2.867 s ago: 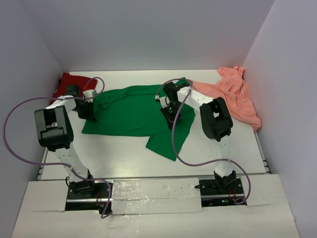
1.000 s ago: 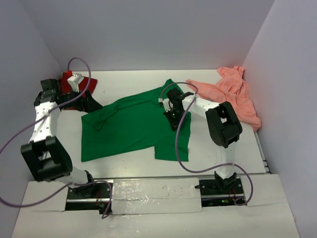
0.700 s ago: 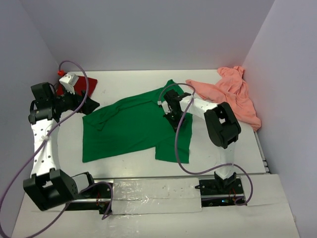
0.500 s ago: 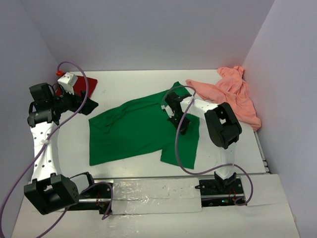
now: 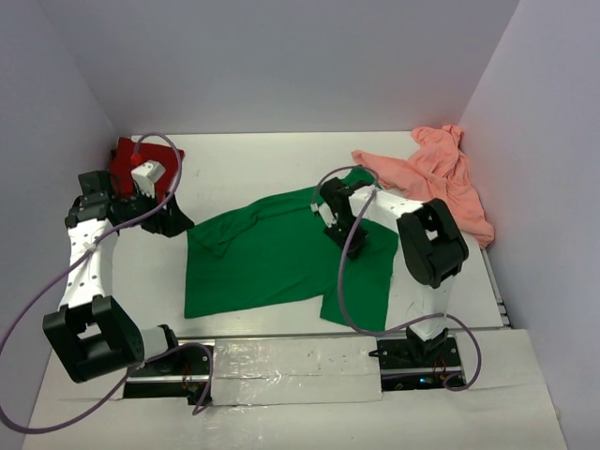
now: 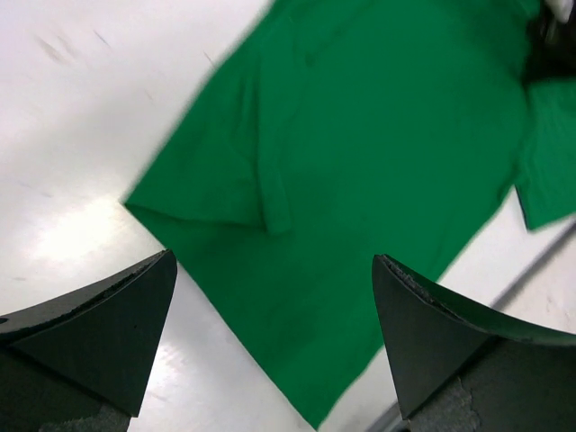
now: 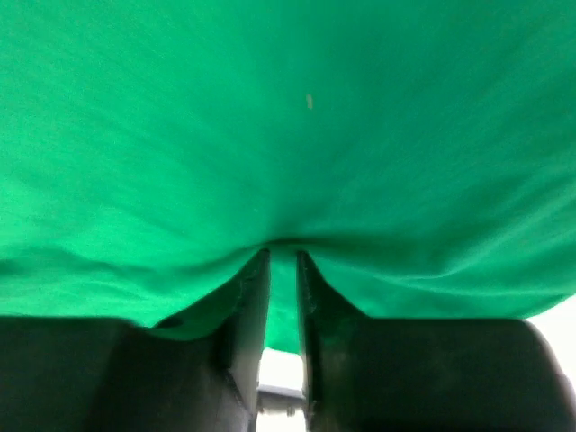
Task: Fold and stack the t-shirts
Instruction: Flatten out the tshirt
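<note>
— Where are the shirts on the table?
— The green t-shirt lies spread mid-table. The salmon-pink t-shirt is heaped far right, the dark red t-shirt far left.
— Grippers?
— The left gripper gapes wide, empty, over the green's left edge. The right gripper is a narrow slit against green cloth; whether it is gripping, I cannot tell.

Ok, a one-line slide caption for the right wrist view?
Right gripper pinching a fold of the bright green t-shirt, cloth filling the frame.
</note>
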Action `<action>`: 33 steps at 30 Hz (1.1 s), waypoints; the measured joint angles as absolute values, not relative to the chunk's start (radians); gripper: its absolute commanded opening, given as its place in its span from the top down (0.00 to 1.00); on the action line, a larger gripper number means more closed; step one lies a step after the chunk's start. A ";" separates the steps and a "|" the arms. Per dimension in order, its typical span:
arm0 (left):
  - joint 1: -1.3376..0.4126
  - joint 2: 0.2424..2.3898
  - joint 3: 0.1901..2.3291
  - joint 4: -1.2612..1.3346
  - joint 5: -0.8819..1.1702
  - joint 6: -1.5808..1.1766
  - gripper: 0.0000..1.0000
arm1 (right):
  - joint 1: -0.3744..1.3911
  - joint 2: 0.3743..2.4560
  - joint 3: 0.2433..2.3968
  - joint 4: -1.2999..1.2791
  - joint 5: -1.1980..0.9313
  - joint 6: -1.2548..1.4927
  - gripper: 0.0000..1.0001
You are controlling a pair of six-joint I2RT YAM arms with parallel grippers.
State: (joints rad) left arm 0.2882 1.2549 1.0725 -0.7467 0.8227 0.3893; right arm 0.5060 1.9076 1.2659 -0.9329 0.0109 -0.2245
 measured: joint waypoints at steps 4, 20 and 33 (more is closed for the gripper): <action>0.288 1.282 1.000 -0.806 0.857 0.484 0.01 | 0.506 1.791 1.285 -0.800 -0.045 -0.199 0.43; 0.178 1.419 0.879 -0.680 0.826 0.507 0.08 | 0.506 1.629 1.446 -0.681 -0.058 -0.075 0.44; 0.009 1.652 0.945 -0.482 0.614 0.350 0.12 | 0.498 1.570 1.446 -0.682 -0.046 -0.063 0.44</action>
State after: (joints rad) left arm 0.0090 1.6520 0.9451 -0.4816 0.6144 0.3504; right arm 0.4984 1.5703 1.4460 -0.6819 -0.0456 -0.0631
